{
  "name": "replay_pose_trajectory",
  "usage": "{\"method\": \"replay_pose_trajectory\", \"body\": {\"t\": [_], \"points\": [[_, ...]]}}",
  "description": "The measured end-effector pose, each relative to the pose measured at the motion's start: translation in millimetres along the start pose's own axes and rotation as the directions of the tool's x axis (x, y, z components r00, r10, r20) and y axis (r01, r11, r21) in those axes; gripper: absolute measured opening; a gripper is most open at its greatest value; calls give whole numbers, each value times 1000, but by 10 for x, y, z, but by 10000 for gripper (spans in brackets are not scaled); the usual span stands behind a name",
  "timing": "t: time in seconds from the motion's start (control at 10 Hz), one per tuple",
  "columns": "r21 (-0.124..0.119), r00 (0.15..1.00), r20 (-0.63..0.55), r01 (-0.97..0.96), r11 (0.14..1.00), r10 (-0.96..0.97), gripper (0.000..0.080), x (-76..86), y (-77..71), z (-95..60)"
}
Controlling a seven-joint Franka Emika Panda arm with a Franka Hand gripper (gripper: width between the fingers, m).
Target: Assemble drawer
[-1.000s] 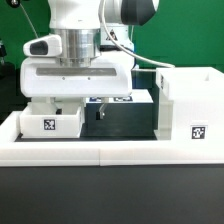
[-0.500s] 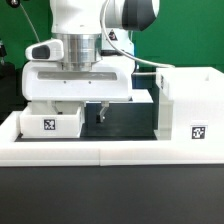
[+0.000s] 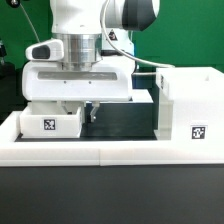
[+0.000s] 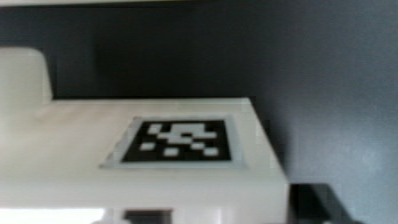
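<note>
The drawer's tall white casing (image 3: 190, 105) stands at the exterior view's right, with a tag on its front. A small white tray (image 3: 50, 122) with a tag lies at the exterior view's left by the front rail. My gripper (image 3: 78, 112) hangs low right over this tray. One dark finger (image 3: 91, 112) shows close beside the tray's side that faces the casing; the other finger is hidden behind the tray. In the wrist view the tray's tagged face (image 4: 178, 140) fills the frame's lower left, with a dark finger (image 4: 329, 200) at its edge. I cannot tell whether the fingers press the tray.
The long low white border rail (image 3: 100, 152) runs along the front. Another white part (image 3: 142, 98) lies behind the dark gap between tray and casing, partly hidden by my hand. The arm's body blocks the back of the table.
The visible finger has slid toward the exterior view's left, closer to the tray's side, narrowing the jaws. The hand itself, the tray and the casing have stayed in place.
</note>
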State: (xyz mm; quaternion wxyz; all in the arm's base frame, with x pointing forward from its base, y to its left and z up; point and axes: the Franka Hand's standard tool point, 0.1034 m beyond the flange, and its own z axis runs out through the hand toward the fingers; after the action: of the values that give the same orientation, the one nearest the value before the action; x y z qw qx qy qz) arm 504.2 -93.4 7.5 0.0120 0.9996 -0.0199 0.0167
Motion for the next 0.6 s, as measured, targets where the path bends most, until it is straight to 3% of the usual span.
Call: {"method": "replay_pose_trajectory", "body": {"t": [0.1, 0.2, 0.6], "points": [[0, 1000, 0, 0, 1000, 0, 115, 0, 0, 0], [0, 1000, 0, 0, 1000, 0, 40, 1, 0, 0], [0, 1000, 0, 0, 1000, 0, 40, 1, 0, 0]]}}
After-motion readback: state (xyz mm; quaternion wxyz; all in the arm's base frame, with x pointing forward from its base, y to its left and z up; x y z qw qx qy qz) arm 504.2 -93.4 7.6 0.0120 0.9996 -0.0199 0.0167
